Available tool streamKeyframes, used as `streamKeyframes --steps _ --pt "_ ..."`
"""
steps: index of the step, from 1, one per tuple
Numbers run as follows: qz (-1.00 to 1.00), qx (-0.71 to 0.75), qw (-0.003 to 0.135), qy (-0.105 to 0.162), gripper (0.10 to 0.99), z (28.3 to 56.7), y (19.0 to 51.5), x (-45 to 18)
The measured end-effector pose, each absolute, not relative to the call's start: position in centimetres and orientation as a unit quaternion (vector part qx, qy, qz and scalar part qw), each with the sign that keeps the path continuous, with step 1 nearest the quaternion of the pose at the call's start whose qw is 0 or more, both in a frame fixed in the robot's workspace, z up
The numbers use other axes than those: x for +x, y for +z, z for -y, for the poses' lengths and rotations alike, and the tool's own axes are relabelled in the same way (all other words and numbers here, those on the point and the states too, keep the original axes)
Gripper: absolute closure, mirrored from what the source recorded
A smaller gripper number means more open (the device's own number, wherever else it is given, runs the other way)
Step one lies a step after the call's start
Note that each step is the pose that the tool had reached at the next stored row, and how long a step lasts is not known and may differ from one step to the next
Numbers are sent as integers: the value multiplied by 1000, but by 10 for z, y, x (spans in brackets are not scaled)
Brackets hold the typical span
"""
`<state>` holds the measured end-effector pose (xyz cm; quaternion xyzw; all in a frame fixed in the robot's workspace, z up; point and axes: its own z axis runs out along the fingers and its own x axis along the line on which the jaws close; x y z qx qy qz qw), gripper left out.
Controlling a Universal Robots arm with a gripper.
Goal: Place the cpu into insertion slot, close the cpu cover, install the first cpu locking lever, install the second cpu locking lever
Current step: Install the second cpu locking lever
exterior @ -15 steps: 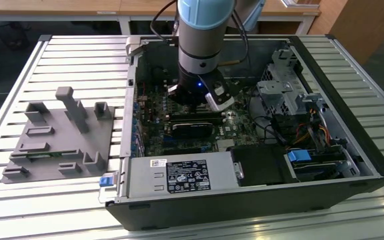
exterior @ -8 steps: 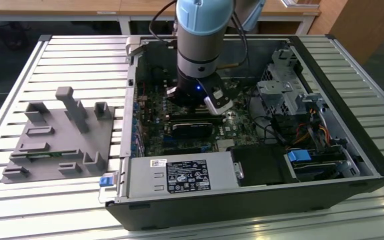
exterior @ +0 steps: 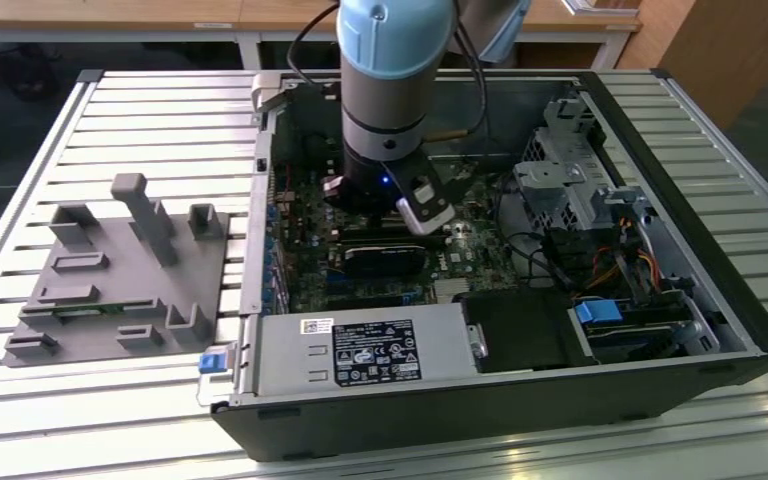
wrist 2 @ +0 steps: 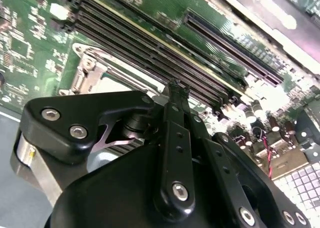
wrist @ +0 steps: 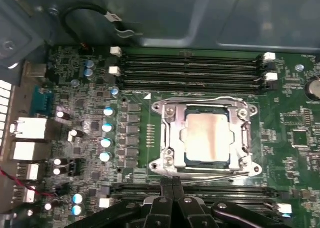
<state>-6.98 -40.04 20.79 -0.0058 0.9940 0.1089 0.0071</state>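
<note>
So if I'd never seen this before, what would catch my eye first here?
Probably the arm with its blue cap, reaching straight down into the open computer case. In the first wrist view, the cpu sits in its socket under the closed cover, with the gripper right at the socket's edge. Beside the case, on the exterior view's left, lies a grey holder.

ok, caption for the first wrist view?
Claw shut beside the socket, cpu seated under the closed cpu cover.
</note>
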Motion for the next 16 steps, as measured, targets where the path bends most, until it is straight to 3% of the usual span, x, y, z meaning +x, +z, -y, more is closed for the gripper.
streamKeyframes --steps 16 --pt "-992 -6 7 128 980 400 197 -77"
